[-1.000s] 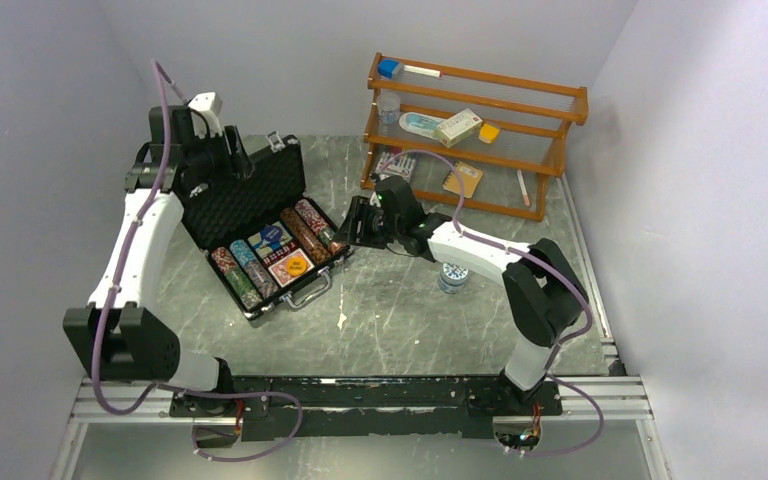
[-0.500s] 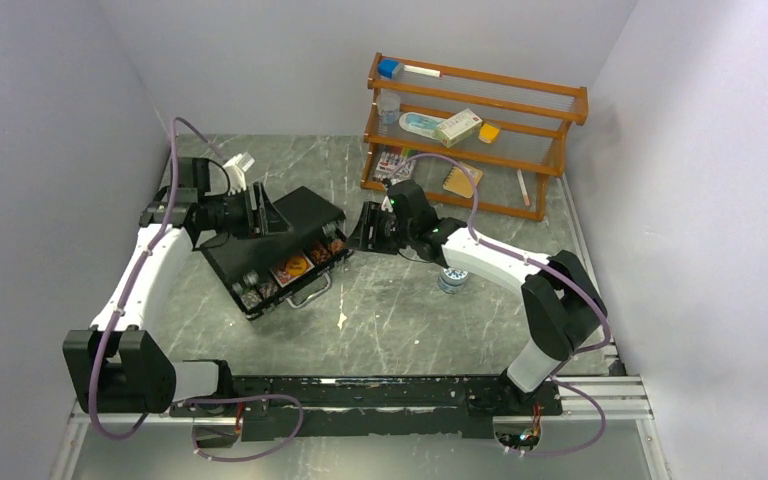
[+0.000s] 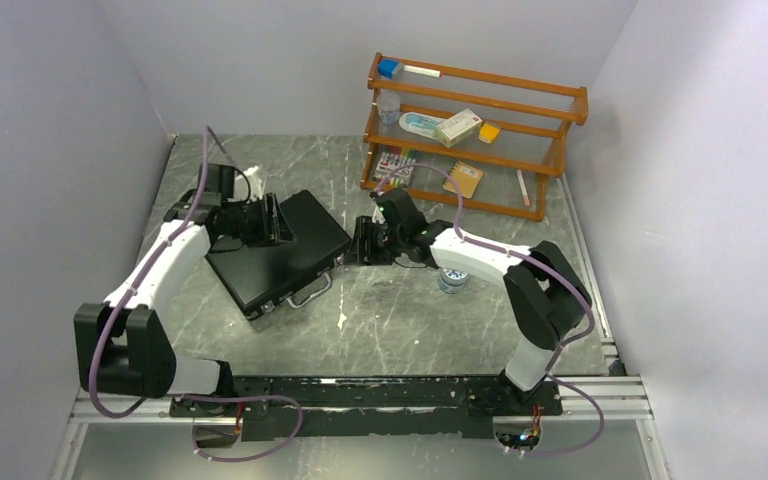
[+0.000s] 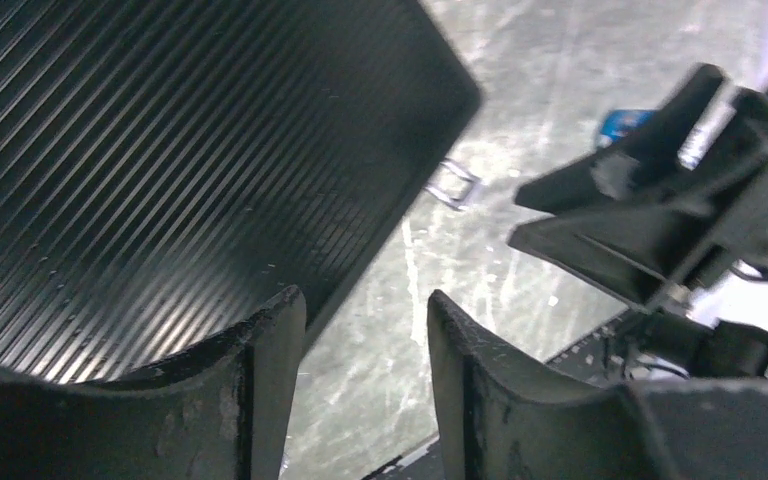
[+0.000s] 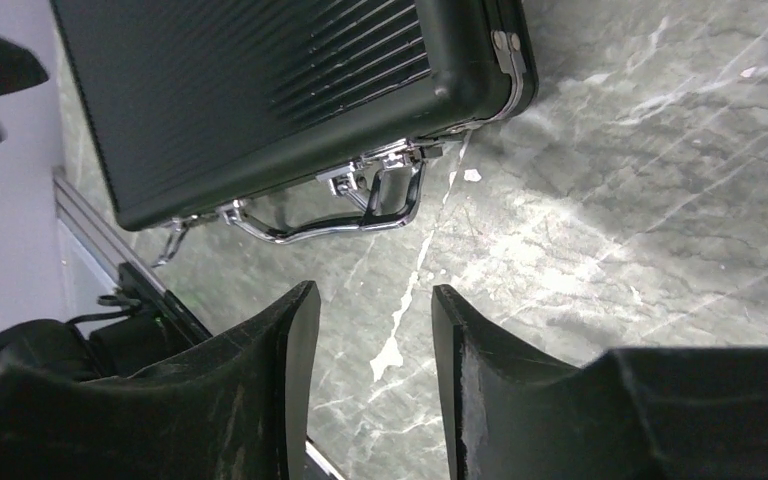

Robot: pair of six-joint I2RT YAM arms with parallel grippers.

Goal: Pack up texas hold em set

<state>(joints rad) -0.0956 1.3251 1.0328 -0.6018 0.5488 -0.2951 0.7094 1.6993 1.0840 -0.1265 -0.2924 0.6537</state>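
The black case (image 3: 280, 255) lies on the table with its lid down; the chips, cards and disc are hidden inside. My left gripper (image 3: 278, 222) is open and empty, just above the lid's far right part; the ribbed lid (image 4: 160, 150) fills the left wrist view beside the fingers (image 4: 270, 340). My right gripper (image 3: 357, 243) is open and empty, low over the table just right of the case. In the right wrist view the case (image 5: 260, 90) shows its chrome handle (image 5: 360, 210) and latches, apart from the gripper (image 5: 372, 300).
A wooden shelf (image 3: 475, 130) with boxes and a notebook stands at the back right. A small blue-white round object (image 3: 452, 277) sits on the table under the right arm. Walls close in left and right; a metal rail (image 3: 360, 395) runs along the near edge.
The lid has gone from upright and open to fully down, with my left gripper moving down and right with it. My right gripper has shifted slightly toward the near edge, still beside the case.
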